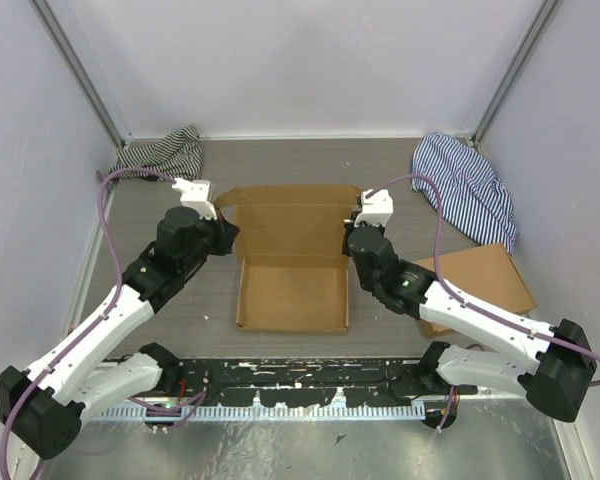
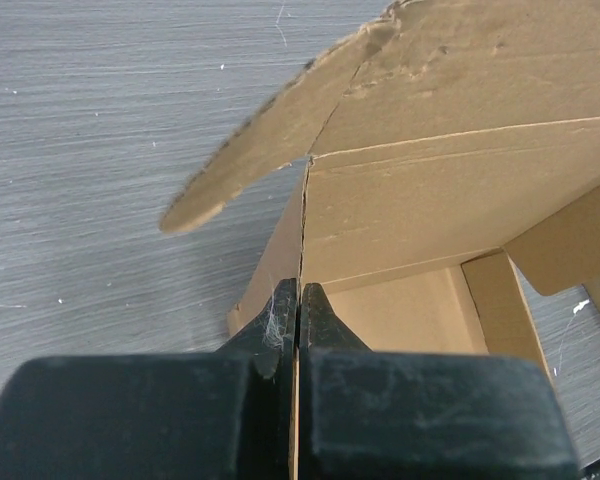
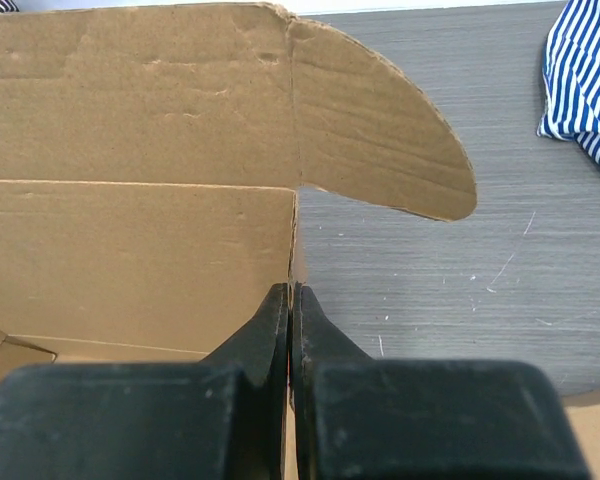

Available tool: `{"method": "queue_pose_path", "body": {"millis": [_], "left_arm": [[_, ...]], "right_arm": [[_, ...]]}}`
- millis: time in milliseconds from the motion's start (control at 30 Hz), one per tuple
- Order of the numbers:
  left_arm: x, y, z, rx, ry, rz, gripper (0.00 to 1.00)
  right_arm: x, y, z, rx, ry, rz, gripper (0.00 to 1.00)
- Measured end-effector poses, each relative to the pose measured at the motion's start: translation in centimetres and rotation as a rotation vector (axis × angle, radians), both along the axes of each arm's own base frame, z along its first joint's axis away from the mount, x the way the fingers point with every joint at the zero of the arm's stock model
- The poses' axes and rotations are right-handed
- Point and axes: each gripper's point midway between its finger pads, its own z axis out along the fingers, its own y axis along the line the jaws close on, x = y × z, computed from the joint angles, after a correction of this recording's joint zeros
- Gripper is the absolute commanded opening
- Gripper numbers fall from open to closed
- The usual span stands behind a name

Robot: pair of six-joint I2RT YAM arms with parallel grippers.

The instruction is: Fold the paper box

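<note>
While both arms reached in from the near side, the paper box lay half-formed as an open tray on the grey table, with its lid panel standing up from the far edge. The left gripper was at the raised lid panel's left edge, with its jaws pinched narrow on the thin cardboard edge running between them. The right gripper was at the raised lid panel's right edge, with the same tight pinch on that edge. A rounded ear flap stuck outward just beyond each gripper, off the lid's corners. The tray's floor was visible between the two grippers. A flat cardboard stack lay right of the box, apart from it. A striped cloth sat beyond the box's far-left corner and a blue striped cloth beyond its far-right corner.
</note>
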Motion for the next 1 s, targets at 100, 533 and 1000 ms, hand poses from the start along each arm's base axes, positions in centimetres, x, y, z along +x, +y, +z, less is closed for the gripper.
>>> {"method": "queue_pose_path", "body": {"millis": [100, 533, 1000], "left_arm": [[-0.6, -0.1, -0.1, 0.004, -0.005, 0.001, 0.00], [-3.5, 0.2, -1.8, 0.005, 0.036, -0.007, 0.00], [-8.5, 1.5, -5.3, -0.028, 0.158, -0.030, 0.17]], "right_arm": [[-1.0, 0.1, -0.1, 0.010, -0.007, -0.008, 0.09], [-7.6, 0.8, -2.6, -0.023, 0.092, 0.109, 0.26], [-13.7, 0.6, -6.0, 0.021, 0.314, 0.336, 0.51]]}}
